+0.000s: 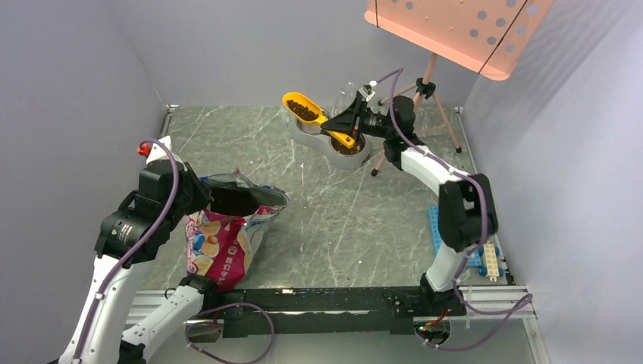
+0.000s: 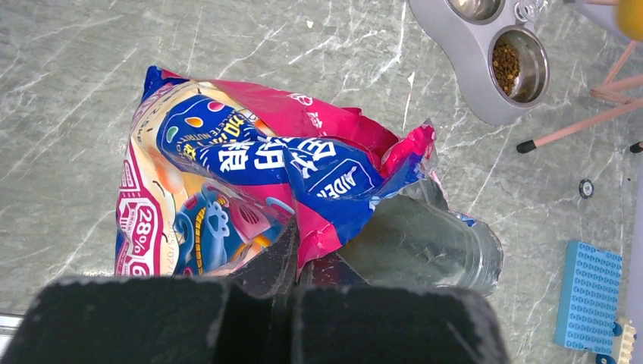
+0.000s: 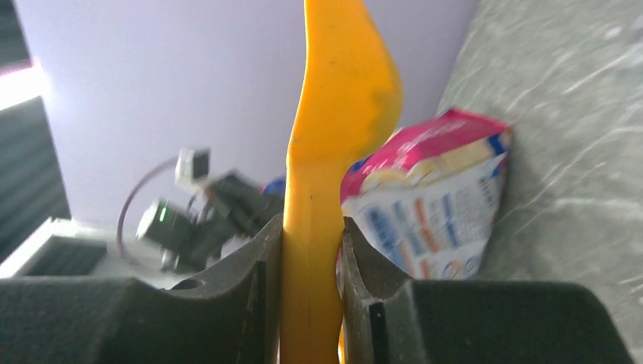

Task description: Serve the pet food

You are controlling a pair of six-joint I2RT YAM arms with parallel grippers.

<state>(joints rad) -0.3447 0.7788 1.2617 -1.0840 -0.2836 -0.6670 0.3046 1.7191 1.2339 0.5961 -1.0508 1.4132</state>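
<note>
The pet food, dark-brown kibble, fills the cup of a yellow scoop. My right gripper is shut on the scoop's handle and holds it level above the left side of a grey double-bowl feeder. More kibble lies in the feeder's right bowl, also in the left wrist view. My left gripper is shut on the torn rim of the colourful bag, holding its mouth open at the table's left.
A pink perforated board on a tripod stands to the right of the feeder, one leg beside it. A blue brick plate lies at the right edge near the right arm's base. Grey walls close in left, back and right.
</note>
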